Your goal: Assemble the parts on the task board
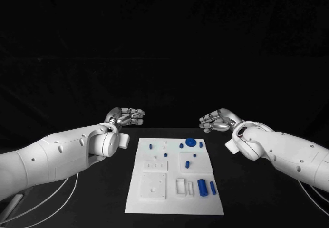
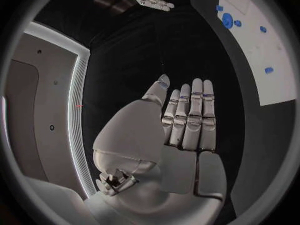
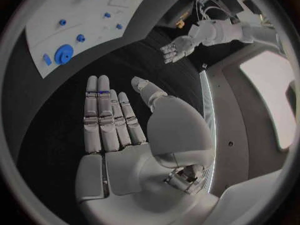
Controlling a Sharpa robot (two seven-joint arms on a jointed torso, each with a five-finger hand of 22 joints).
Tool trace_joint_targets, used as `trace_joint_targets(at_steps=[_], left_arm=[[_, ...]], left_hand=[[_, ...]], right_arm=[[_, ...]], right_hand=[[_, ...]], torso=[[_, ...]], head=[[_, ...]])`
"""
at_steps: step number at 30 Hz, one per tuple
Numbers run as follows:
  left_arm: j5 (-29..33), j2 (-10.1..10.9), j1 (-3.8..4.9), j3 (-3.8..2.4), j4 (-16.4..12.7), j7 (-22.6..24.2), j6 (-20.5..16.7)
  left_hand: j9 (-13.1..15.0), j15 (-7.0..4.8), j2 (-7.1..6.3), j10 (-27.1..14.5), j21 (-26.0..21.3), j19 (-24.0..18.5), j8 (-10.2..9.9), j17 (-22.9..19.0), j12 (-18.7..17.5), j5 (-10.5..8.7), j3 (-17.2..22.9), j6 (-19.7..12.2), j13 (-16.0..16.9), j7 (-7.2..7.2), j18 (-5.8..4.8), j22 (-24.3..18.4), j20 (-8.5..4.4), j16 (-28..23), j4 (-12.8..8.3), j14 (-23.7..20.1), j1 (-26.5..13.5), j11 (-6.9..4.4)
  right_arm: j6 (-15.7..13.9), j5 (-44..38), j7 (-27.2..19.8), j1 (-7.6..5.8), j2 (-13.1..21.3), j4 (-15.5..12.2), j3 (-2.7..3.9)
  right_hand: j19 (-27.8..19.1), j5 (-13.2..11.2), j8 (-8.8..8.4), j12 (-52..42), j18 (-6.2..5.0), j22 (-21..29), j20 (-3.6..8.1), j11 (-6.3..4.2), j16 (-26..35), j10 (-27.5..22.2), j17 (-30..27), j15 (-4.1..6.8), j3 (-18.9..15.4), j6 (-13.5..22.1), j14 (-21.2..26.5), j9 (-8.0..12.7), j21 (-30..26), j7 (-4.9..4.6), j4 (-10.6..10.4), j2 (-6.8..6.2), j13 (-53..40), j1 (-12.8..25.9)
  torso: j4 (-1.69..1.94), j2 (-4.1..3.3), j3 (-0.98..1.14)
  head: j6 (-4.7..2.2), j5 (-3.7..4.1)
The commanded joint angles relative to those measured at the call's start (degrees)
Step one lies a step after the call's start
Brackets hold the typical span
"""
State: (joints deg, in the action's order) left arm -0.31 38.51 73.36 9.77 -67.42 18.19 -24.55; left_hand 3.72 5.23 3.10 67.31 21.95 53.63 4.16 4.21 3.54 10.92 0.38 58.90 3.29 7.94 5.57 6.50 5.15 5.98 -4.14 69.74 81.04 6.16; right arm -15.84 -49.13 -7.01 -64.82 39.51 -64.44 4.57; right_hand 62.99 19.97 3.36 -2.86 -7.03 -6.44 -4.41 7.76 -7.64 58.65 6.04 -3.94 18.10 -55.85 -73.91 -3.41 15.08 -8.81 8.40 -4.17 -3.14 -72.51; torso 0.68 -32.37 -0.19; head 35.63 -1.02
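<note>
The white task board (image 1: pixel 206 205) lies flat in the middle of the black table. On it are several blue parts: a round disc (image 1: pixel 190 141) near the far edge, a short pin (image 1: pixel 187 164) mid-board and a thick cylinder (image 1: pixel 202 186) near the front right. My left hand (image 1: pixel 125 117) hovers beyond the board's far left corner, and my right hand (image 1: pixel 216 120) beyond its far right corner. Both hold nothing. In the wrist views the left hand (image 2: pixel 184 120) and the right hand (image 3: pixel 115 120) have straight fingers, with the board (image 2: pixel 256 60) (image 3: pixel 100 22) off to the side.
White square modules sit on the board's left half (image 1: pixel 155 186). Thin white cables (image 1: pixel 41 202) trail on the table at the front left, and others at the front right. Black tabletop surrounds the board.
</note>
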Motion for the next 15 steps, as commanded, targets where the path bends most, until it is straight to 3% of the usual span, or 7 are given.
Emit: trace_joint_targets(at_steps=[1, 4, 7, 15], left_arm=[[-6.8, 1.2, 0.19, -0.04, -2.8, 1.6, 2.2], [-8.4, 2.9, 0.35, -0.12, -6.2, 1.5, 2.2], [-9.2, 4.9, 0.45, -0.21, -10.0, 1.3, 2.5], [-9.9, 8.5, 0.95, -0.31, -17.3, 0.6, 3.0]], left_hand=[[0.0, -0.66, -0.18, 1.6, 1.3, 0.7, -0.5, 0.1, -0.2, 0.09, 0.7, 1.1, 0.0, -0.27, -1.78, 0.6, -1.18, -0.5, -0.8, 1.6, 0.5, -0.58], [0.0, -1.02, -0.38, 1.9, 3.0, 0.3, -0.5, 0.1, -0.2, 0.12, 1.6, 1.5, 0.0, -0.28, -2.43, 1.4, -2.05, -1.5, -2.0, 2.9, 0.6, -0.68], [0.0, -1.26, -0.47, 1.8, 5.4, -0.6, -0.5, 0.2, -0.2, 0.09, 2.6, 1.7, 0.0, -0.26, -2.50, 2.6, -2.43, -2.0, -3.5, 3.8, 0.3, -0.65], [0.0, -2.42, -0.45, 1.8, 11.1, -1.4, -0.5, 1.5, -0.2, -0.38, 3.0, 1.7, 0.0, -0.31, -2.43, 5.6, -3.53, -1.6, -5.5, 7.3, -1.4, -0.81]], right_arm=[[0.0, -21.7, 2.0, -0.23, -0.8, 0.3, 0.22], [0.3, -28.2, 3.9, -0.55, -1.4, 0.2, 0.33], [0.8, -33.5, 5.7, -0.77, -2.2, 0.5, 0.40], [2.0, -43.0, 9.1, -1.00, -3.7, 0.9, 0.45]], right_hand=[[15.1, 1.1, 0.21, -0.6, -0.50, -5.6, 6.85, -2.35, -17.4, 5.4, 11.1, 5.17, -2.2, -7.0, -11.7, -0.2, 11.3, 1.23, 2.5, -1.10, -0.2, -1.3], [16.1, 0.5, 0.19, -0.4, -0.98, -9.1, 7.20, -2.37, -23.7, 5.1, 16.5, 5.50, -2.1, -7.1, -12.2, -0.2, 16.1, 1.56, 3.4, -1.30, -0.1, -1.0], [16.1, -0.3, 0.10, -0.4, -1.56, -13.1, 7.12, -2.46, -30.7, 5.2, 21.6, 5.45, -0.9, -7.0, -11.1, -0.2, 20.4, 1.76, 4.1, -1.70, -0.1, -0.3], [15.9, -2.0, 0.19, -0.4, -1.46, -18.9, 6.93, -2.78, -35.4, 6.5, 24.1, 5.26, 1.7, -7.8, -10.1, -0.2, 24.8, 2.10, 4.3, -2.14, -0.2, 0.3]], torso=[[1.07, -0.95, -0.10], [1.87, -1.84, -0.17], [2.41, -2.67, -0.19], [3.77, -4.41, -0.43]], head=[[-0.22, 0.84], [-0.74, 1.56], [-1.05, 1.98], [-1.53, 2.93]])
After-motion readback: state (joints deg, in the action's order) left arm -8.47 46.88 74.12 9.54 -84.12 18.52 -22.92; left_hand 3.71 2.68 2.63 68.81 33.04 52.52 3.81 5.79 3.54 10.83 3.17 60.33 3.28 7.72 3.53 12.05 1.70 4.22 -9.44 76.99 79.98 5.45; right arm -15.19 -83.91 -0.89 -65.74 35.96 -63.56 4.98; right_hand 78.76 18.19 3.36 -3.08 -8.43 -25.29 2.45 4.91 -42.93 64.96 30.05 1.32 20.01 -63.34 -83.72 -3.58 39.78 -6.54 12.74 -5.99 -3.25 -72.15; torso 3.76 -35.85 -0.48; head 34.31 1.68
